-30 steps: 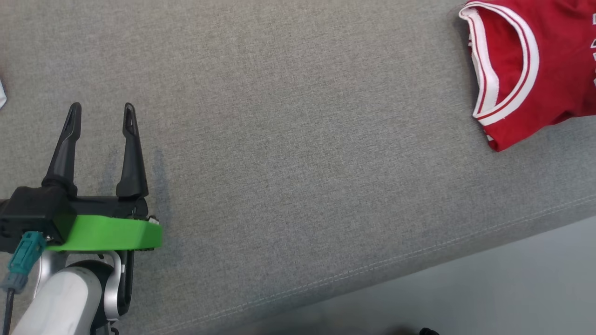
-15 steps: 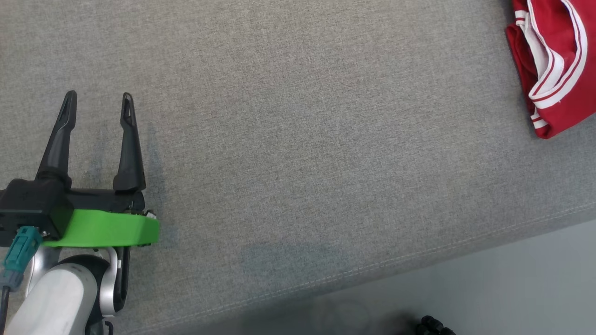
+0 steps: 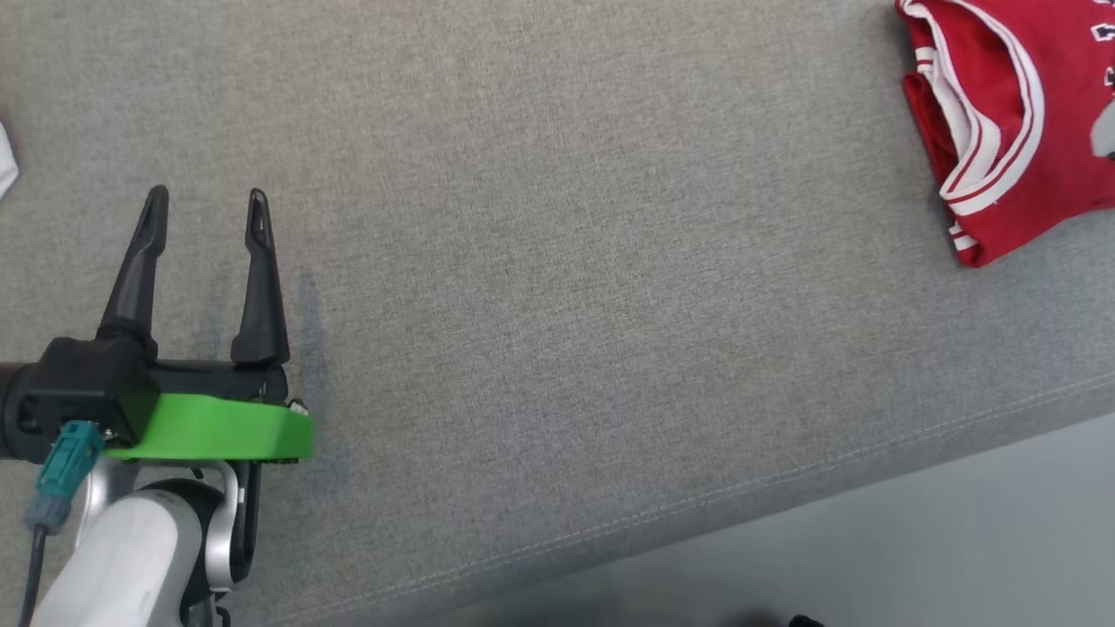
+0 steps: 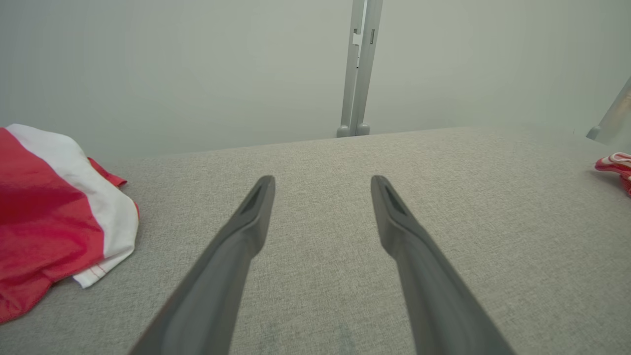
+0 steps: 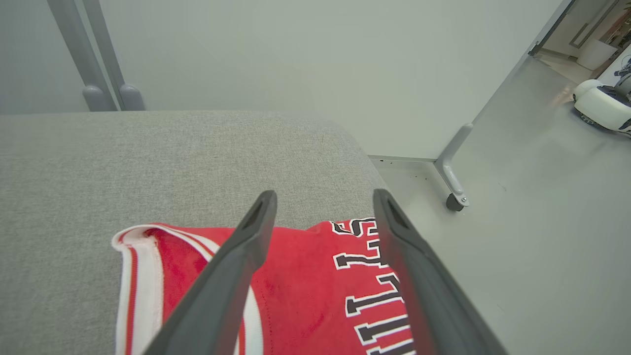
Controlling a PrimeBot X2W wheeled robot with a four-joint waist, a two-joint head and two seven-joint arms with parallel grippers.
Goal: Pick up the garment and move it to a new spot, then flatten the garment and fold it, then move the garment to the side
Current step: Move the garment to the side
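Two grippers, two red-and-white garments, one grey cushion [image 3: 557, 305].
The red jersey [image 3: 1010, 131] lies at the cushion's right end, near its edge, beneath the right gripper [image 5: 324, 195], whose fingers stand apart and hold nothing. The left gripper [image 3: 207, 196] hovers well away, its fingers also spread and empty. A second red-and-white cloth [image 4: 49, 212] lies to its left.

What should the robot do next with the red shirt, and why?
Probably lift the right gripper up and away. Its fingers stand apart over the red jersey, gripping nothing, and the jersey lies folded at the right end of the grey cushion, so it looks finished.
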